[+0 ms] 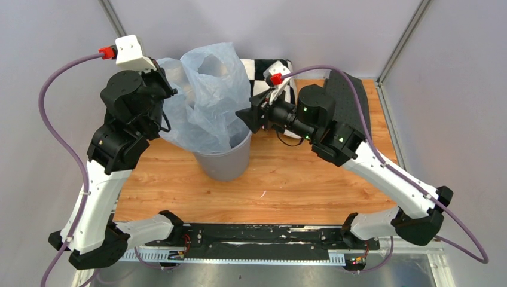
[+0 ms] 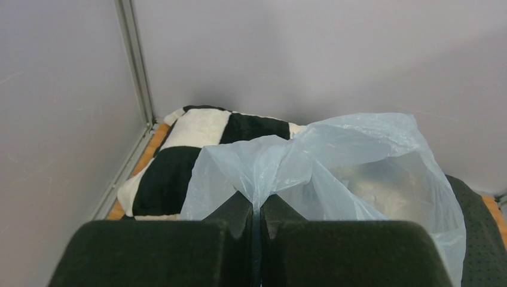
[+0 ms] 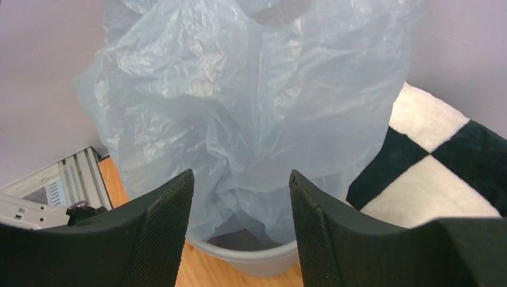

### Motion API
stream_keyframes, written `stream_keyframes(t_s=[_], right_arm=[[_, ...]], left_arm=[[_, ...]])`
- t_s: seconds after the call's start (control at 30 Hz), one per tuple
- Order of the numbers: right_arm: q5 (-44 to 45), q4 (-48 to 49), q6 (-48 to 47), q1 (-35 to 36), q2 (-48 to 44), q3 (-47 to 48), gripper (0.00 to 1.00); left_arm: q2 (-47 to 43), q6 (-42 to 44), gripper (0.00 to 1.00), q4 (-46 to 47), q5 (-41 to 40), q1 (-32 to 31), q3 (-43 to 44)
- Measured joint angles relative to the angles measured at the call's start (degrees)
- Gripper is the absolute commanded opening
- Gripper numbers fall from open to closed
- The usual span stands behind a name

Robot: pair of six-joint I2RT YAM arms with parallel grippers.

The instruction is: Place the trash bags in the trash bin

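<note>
Pinching bag (image 1: 206,101) in left end effector (image 2: 257,206), with right end effector (image 3: 240,176) spread wide alongside. Likely to spring out of bin (image 1: 230,162) on release, being mostly above it.

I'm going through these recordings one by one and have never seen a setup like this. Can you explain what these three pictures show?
A left arm and a right arm are bolted at the near edge of a wooden table. The wide picture comes from a fixed camera above and behind them. The other two come from a camera on each wrist, so the dark shapes at the bottom are that arm's own jaws. On the table are a grey trash bin, a checkered pillow and a dark mat. A thin pale blue trash bag sits partly in the bin, most of it above the rim. The left jaws are shut on a gathered edge of the bag. The right jaws are open, facing the bag and gripping nothing.
</note>
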Motion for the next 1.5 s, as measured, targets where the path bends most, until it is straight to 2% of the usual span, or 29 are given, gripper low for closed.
stream_keyframes(t_s=[0.17, 0.23, 0.37, 0.57, 1.0, 1.37, 1.43, 1.5], right_arm=[[-0.37, -0.39, -0.48, 0.28, 4.76, 5.57, 0.57], [-0.33, -0.48, -0.48, 0.5, 6.34, 6.64, 0.52], [-0.11, -0.96, -0.5, 1.16, 8.96, 8.09, 0.34], [1.62, -2.1, -0.42, 1.53, 9.29, 7.87, 0.01], [6.01, -1.79, 0.85, 1.64, 7.34, 0.02, 0.0], [8.26, 0.31, 1.49, 1.7, 5.75, -11.65, 0.0], [8.31, 0.44, 1.46, 1.7, 5.27, -11.63, 0.04], [8.31, 0.42, 1.46, 1.7, 4.5, -11.58, 0.13]], left_arm=[[0.0, -0.22, 0.0, 0.0, 0.17, 0.0, 0.0], [0.0, -0.39, 0.0, 0.0, 0.31, 0.0, 0.0], [0.0, -0.5, 0.0, -0.02, 0.57, 0.0, 0.0], [0.0, -0.59, 0.0, -0.02, 0.59, 0.0, 0.0], [-0.02, -0.57, 0.0, -0.04, 0.68, 0.0, 0.11], [-0.5, -1.25, 0.0, -0.04, 1.4, 0.0, -0.87], [-0.87, -1.57, 0.0, -0.02, 1.68, 0.0, -2.1], [-1.09, -1.97, 0.0, -0.04, 1.99, 0.0, -3.32]])
